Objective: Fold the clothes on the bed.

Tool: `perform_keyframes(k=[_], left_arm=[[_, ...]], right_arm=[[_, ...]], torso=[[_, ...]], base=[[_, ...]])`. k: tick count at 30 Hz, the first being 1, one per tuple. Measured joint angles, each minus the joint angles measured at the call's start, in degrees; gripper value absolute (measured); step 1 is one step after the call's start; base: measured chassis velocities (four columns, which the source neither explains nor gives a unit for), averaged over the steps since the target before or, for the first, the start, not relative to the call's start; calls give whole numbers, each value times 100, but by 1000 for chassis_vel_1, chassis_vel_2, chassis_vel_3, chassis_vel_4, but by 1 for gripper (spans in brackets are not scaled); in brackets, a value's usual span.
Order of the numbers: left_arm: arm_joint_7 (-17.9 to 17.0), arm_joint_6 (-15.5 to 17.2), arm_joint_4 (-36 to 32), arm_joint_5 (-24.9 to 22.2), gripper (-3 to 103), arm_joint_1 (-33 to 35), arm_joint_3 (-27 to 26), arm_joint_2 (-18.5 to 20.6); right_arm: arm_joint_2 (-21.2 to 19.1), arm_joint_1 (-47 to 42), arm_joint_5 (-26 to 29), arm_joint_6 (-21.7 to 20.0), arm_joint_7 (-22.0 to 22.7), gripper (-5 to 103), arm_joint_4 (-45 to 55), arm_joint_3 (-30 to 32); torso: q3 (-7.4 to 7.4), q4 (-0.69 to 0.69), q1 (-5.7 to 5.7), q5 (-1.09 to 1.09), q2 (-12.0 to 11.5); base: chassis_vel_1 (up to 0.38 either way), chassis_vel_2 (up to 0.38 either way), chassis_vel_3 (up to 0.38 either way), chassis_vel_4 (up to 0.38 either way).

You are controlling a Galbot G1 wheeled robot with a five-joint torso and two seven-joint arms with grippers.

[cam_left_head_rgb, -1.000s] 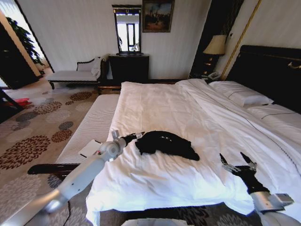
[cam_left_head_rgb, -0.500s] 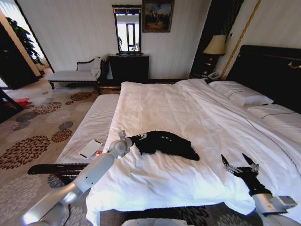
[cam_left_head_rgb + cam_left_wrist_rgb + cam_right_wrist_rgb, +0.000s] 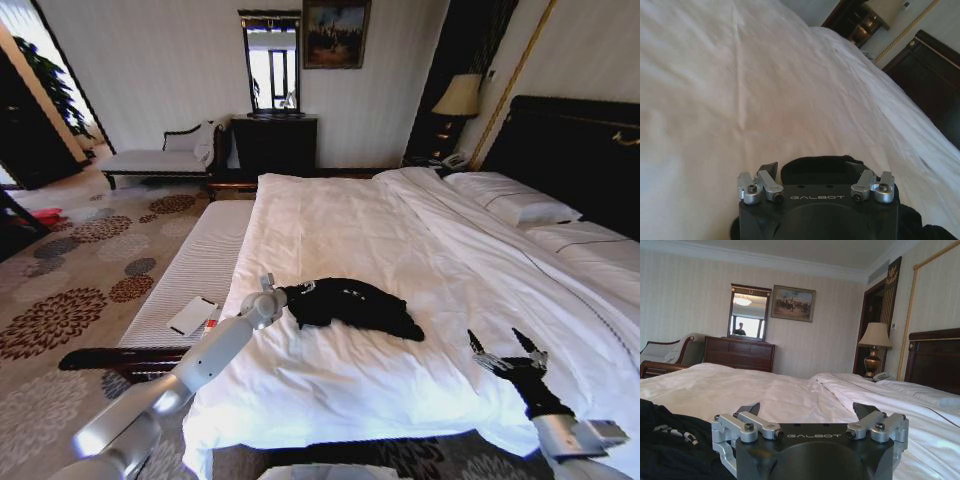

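While the soft black T-shirt (image 3: 352, 306) with small white letters is lying in a crumpled heap on the big white bed (image 3: 400, 240), it is sitting toward the near long side of the bed, closer to the foot edge than to the pillows. The left gripper (image 3: 299, 290) is reaching in over the foot edge and is touching the near end of the shirt. In the left wrist view its fingers (image 3: 769, 170) are sitting around a dark fold of the shirt (image 3: 820, 170), but I cannot tell if they are pinching it. The right gripper (image 3: 508, 354) is hanging low over the white sheet by the near long side, well apart from the shirt, and its two fingers (image 3: 751, 408) are spread wide with nothing between them.
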Motion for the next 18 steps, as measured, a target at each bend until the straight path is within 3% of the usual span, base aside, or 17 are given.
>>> perform_keyframes(k=[7, 10, 16, 18], left_arm=[[-89, 79, 131, 2, 69, -45, 21, -116], [-94, 94, 140, 62, 52, -46, 36, -115], [-80, 93, 116, 123, 35, -33, 37, -90], [-74, 90, 113, 126, 25, -46, 46, -78]], right_arm=[[7, -7, 33, -2, 13, 100, 19, 39], [7, -9, 50, -2, 16, 100, 14, 45], [23, 15, 63, -2, 34, 100, -18, 11], [25, 28, 60, -2, 42, 100, -29, -5]], torso=[[0, 0, 0, -1, 0], [0, 1, 0, 0, 0], [0, 1, 0, 0, 0], [0, 1, 0, -1, 0]], base=[[0, 0, 0, 0], [0, 0, 0, 0], [0, 0, 0, 0], [0, 0, 0, 0]])
